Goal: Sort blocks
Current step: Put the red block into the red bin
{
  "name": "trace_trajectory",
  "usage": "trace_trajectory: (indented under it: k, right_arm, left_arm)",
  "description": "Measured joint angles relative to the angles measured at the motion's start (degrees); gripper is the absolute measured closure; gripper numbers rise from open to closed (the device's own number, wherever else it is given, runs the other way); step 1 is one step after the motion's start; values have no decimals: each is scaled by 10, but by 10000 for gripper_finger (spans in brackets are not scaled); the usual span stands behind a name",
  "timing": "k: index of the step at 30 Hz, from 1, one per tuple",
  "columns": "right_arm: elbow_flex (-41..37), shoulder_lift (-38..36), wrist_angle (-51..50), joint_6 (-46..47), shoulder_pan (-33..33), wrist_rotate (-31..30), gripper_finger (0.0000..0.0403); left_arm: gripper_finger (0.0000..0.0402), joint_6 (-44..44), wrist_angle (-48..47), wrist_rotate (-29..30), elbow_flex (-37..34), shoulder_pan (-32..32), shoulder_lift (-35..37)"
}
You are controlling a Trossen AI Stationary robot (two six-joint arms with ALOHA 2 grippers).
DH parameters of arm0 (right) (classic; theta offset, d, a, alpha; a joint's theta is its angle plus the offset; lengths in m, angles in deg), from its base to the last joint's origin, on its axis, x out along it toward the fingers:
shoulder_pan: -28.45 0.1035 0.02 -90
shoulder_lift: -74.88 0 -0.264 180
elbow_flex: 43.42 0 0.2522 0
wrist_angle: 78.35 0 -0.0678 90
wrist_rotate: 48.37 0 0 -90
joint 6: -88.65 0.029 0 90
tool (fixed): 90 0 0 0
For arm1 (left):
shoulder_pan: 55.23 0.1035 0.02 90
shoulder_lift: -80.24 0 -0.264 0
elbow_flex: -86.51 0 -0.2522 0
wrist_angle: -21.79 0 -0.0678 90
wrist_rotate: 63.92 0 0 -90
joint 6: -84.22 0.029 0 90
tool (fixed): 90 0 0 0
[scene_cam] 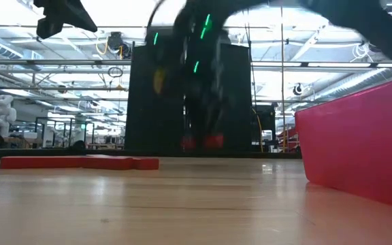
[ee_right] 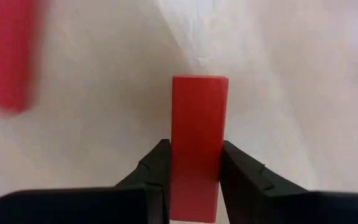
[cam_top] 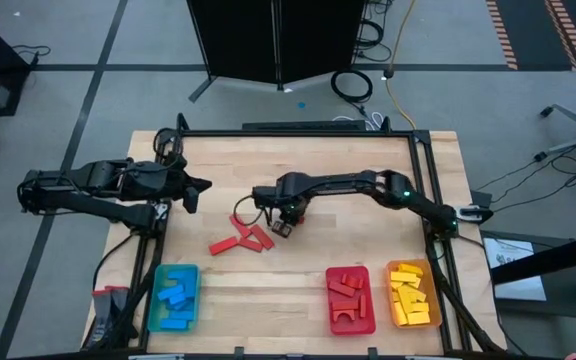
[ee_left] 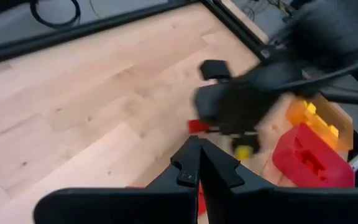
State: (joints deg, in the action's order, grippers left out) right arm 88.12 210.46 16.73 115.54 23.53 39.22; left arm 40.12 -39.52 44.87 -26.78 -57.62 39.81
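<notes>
My right gripper [ee_right: 193,163] is clamped on a red block [ee_right: 197,137] between its fingers; my left gripper [cam_top: 200,186] waits, pinched shut. Next, I judge, I must lift it clear and carry it to the red tray [cam_top: 351,321].

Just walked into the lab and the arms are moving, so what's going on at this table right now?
The robot is sorting small coloured blocks into trays by colour. The right gripper is down at mid-table with its jaws closed on a red rectangular block, next to a few red bars on the wooden table. The blue tray, red tray and orange tray already hold matching pieces. The left gripper waits shut at the left edge.
</notes>
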Motion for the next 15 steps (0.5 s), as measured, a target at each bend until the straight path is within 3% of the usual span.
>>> trace_trajectory:
  k: [6,11,15]
  right_arm:
    - [5,-120,-136,2,56,-90,322]
    - [3,-173,-191,46,131,-93,322]
    - [-48,-215,-165,47,200,-67,322]
  left_arm:
    - [393,21,-25,52,0,0,35]
    - [393,26,-97,86,0,0,90]
    - [397,36,-111,94,-12,0,149]
